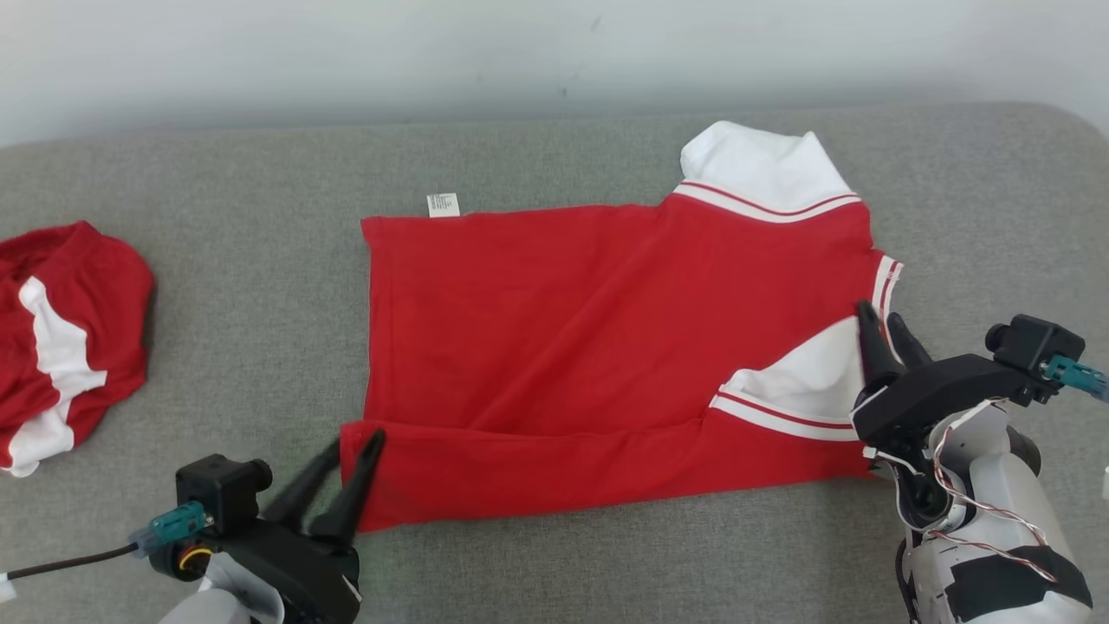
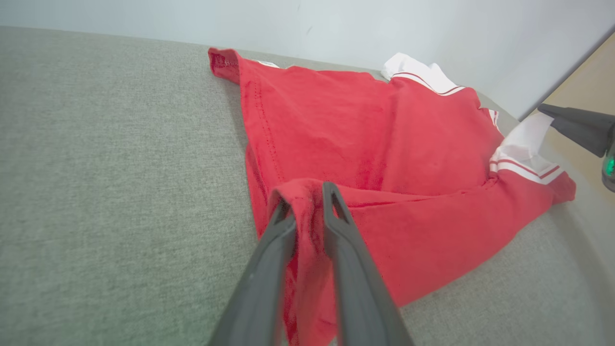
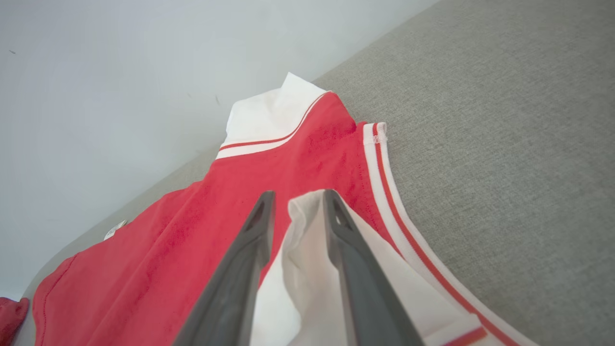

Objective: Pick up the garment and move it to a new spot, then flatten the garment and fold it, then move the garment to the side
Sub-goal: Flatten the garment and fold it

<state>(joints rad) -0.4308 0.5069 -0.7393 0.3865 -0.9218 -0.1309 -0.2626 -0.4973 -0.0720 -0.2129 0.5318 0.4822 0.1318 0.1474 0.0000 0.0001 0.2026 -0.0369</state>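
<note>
The garment [image 1: 606, 347] is a red shirt with white sleeves and striped trim, spread across a grey padded surface [image 1: 243, 347]. Its near long edge is folded over the body. My left gripper [image 1: 355, 440] is at the near left corner, shut on the red hem [image 2: 306, 190], which bunches between the fingers. My right gripper [image 1: 879, 312] is at the right end over the white sleeve [image 1: 814, 377]. Its jaws stand slightly apart, and white sleeve cloth [image 3: 307, 269] lies loose between them, clear of the left finger [image 3: 240, 269].
A second red and white garment [image 1: 61, 347] lies crumpled at the far left of the padded surface. A pale wall [image 1: 520, 52] runs along the back edge. A white label [image 1: 443, 204] sticks out at the shirt's far left corner.
</note>
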